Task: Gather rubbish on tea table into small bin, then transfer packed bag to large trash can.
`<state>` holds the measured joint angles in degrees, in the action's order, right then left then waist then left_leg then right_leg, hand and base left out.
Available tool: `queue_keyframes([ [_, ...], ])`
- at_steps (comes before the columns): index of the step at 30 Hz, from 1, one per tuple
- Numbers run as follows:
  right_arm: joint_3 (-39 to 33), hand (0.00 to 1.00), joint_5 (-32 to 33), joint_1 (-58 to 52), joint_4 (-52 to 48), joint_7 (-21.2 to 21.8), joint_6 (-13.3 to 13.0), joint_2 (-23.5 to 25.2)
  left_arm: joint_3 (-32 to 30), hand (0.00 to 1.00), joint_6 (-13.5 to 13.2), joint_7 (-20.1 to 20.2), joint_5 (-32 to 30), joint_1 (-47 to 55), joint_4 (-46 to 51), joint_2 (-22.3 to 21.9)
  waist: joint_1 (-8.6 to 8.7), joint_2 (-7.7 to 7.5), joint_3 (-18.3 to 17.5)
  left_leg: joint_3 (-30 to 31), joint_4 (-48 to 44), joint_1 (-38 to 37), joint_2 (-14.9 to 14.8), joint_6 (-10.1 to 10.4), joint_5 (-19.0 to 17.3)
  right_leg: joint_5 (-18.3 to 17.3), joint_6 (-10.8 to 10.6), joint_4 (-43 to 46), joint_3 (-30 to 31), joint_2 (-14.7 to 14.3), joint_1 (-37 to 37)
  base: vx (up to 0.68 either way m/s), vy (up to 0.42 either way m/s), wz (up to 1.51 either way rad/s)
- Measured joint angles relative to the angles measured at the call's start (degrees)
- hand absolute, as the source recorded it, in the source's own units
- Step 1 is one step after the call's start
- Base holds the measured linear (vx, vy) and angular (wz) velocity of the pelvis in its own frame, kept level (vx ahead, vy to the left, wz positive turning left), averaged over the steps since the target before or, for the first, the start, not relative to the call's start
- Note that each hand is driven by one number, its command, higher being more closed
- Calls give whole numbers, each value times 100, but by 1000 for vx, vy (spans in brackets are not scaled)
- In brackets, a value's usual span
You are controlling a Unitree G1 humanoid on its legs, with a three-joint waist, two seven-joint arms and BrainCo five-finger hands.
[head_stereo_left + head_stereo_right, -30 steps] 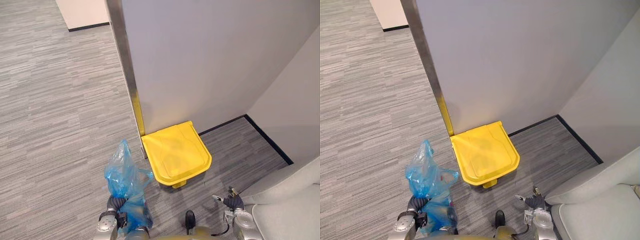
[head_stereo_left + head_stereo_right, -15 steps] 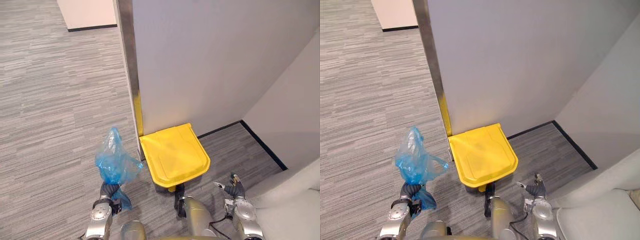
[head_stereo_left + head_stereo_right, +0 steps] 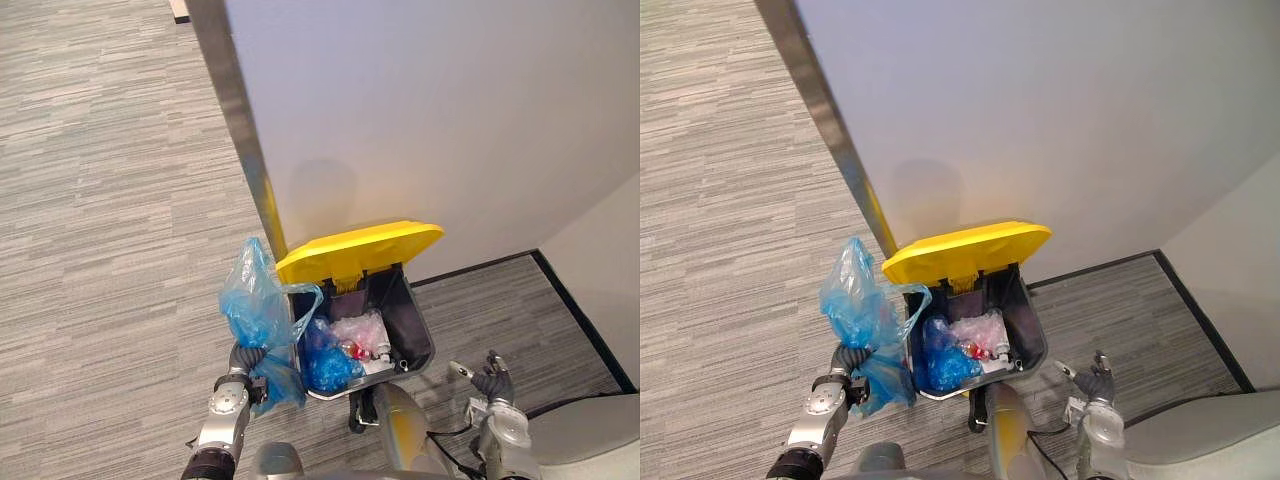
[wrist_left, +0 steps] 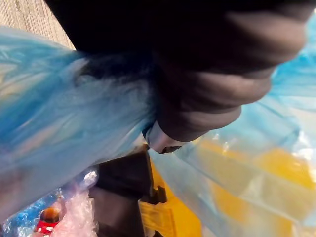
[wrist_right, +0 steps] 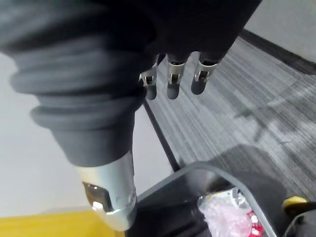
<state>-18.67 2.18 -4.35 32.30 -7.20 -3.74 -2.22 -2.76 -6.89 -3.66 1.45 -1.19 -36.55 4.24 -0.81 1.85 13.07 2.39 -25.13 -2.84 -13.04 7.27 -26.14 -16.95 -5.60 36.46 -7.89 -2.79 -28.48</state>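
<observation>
The large trash can (image 3: 417, 334) has a dark body, and its yellow lid (image 3: 362, 251) stands raised against the wall. Inside lie a blue bag (image 3: 326, 366), a clear plastic bag (image 3: 358, 331) and small red items. My left hand (image 3: 243, 362) is shut on the gathered neck of a translucent blue rubbish bag (image 3: 256, 308), held just left of the can's rim. In the left wrist view the blue rubbish bag (image 4: 59, 123) bunches under my left hand (image 4: 197, 108). My right hand (image 3: 490, 378) hangs open to the right of the can, its fingers (image 5: 170, 81) straight and holding nothing.
A grey wall with a metal edge strip (image 3: 238, 130) rises behind the can. A black baseboard (image 3: 585, 320) runs along the right. A grey sofa corner (image 3: 590, 450) sits at the lower right. Grey carpet (image 3: 100, 200) spreads to the left.
The can's yellow lid has swung up, showing the rubbish inside. The camera has shifted. My left hand still holds the blue bag, now close beside the can's rim.
</observation>
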Motion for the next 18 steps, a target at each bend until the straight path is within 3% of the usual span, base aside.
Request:
queue_keyframes([
  [2,313,0,-6,10,6,7,2,6,-1,100,-4,-2,0,-5,5,-17,-5,39,-24,7,287,24,-93,-94,72,11,6,-182,-51,-79,-4,-38,-124,37],
  [4,724,0,-13,-33,7,31,11,3,2,100,-2,-2,1,17,7,-13,-19,20,-74,116,658,40,-147,-57,108,80,135,-293,47,-210,-82,-63,-213,44],
  [5,1082,0,-41,4,-13,112,13,-3,56,100,-9,-7,1,69,31,-62,-69,139,-144,278,949,153,-277,-192,191,186,237,-179,49,-251,-228,-19,-247,70],
  [6,1307,0,-67,12,-36,146,14,7,53,100,-10,-6,1,79,71,17,11,-56,-255,395,1111,234,-149,-75,260,53,373,-90,505,-234,-204,43,-193,71],
  [7,1419,0,-80,71,-36,174,18,38,53,100,-9,-16,1,93,73,-16,-34,-44,-249,443,1096,216,-133,40,317,61,623,-98,440,-247,-242,53,-148,66],
  [9,1677,0,-113,299,-236,201,9,-17,112,100,-33,-13,1,115,211,-110,-135,78,-305,458,187,830,141,80,336,192,597,-268,254,-198,-372,9,-84,43],
  [10,1867,0,-133,472,-369,201,-5,-6,117,100,-47,-17,3,116,266,-142,-154,53,-290,283,23,987,167,90,356,213,636,-298,100,-152,-403,-16,-40,55],
  [14,2333,0,-196,967,-642,189,-34,-31,132,100,-85,-45,13,129,339,-179,-230,-11,-269,321,69,1234,236,152,388,263,661,-421,-140,-34,-541,-38,-47,42],
  [16,2525,0,-201,1309,-819,185,-79,-91,249,100,-93,-114,17,133,454,-180,-402,-15,-258,346,45,1546,319,169,400,351,518,-453,-156,24,-756,-111,-6,1],
  [18,2658,0,-199,1576,-822,167,-80,-195,257,100,-103,-172,23,111,518,-176,-468,-25,-237,400,120,1650,304,155,397,526,438,-586,-153,28,-813,-111,-18,5],
])
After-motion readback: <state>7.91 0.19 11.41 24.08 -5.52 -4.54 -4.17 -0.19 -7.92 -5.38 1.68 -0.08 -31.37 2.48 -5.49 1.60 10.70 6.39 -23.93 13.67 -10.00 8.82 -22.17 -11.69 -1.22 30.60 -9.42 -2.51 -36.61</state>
